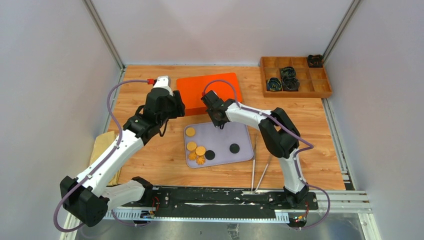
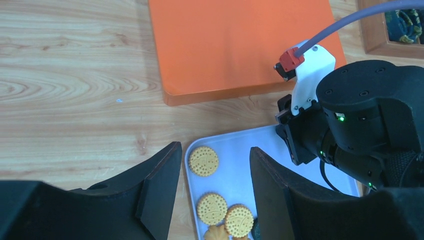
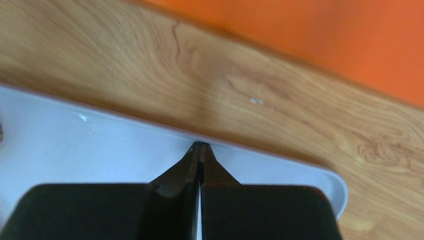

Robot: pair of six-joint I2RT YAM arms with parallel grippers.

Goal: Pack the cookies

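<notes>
Held left fingers (image 2: 160, 185) half-open in the air behind and left of light, brittle cookies (image 2: 203, 160), likely best pinched gently across their rims, right fingers (image 3: 192, 167) closed empty at the far rim of the tray (image 2: 240, 150).

White arms (image 1: 117, 150), black joints (image 1: 280, 135), purple cables (image 2: 340, 26), red plug (image 2: 290, 58)

No legible text or labels anywhere.

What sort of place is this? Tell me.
Likely a robot lab cell: white panels on metal framing enclose a wooden table, with left arm and right arm bolted to a rail at its near edge.
</notes>
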